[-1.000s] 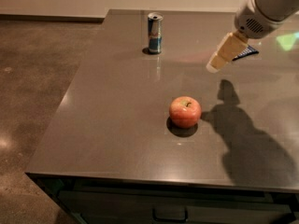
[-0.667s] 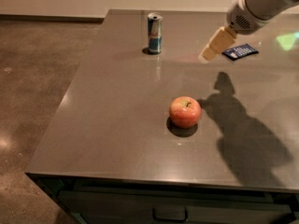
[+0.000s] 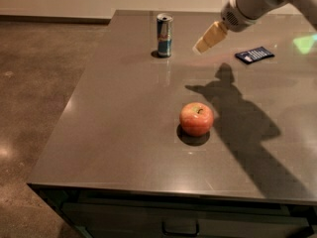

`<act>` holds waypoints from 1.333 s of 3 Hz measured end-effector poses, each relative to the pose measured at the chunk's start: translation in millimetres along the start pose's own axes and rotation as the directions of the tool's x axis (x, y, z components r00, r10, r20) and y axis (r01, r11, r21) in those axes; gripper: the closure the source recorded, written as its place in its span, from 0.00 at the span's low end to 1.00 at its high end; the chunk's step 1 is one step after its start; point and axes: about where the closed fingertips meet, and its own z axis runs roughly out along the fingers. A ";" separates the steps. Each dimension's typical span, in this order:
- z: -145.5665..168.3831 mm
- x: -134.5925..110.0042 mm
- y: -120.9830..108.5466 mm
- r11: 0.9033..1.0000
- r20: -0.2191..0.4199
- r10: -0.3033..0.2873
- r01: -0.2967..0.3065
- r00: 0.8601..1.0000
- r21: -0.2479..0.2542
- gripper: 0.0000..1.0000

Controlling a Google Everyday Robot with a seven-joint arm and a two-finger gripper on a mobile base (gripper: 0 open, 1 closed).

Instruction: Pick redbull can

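The redbull can (image 3: 164, 34) stands upright at the far side of the dark table (image 3: 124, 133), blue and silver with a silver top. My gripper (image 3: 202, 45) hangs above the table to the right of the can, a short gap away, its cream-coloured fingers (image 3: 210, 36) pointing down and left toward the can. It holds nothing. The white arm comes in from the upper right corner.
A red apple (image 3: 196, 118) sits near the table's middle, in front of the gripper. A flat dark blue packet (image 3: 254, 55) lies at the far right. The table's left edge drops to a brown floor (image 3: 39, 83). A drawer handle (image 3: 181, 228) is below the front edge.
The gripper has moved left and slightly farther back, from over the blue packet toward the redbull can. The packet now shows fully. The can and apple have not moved.
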 end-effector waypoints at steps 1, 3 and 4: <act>33.1 -21.9 -1.8 0.999 0.022 0.044 -0.043 0.999 -0.012 0.00; 78.9 -69.1 15.4 0.996 0.084 0.071 -0.065 0.994 -0.067 0.00; 94.1 -89.6 28.8 0.994 0.119 0.071 -0.061 0.990 -0.086 0.00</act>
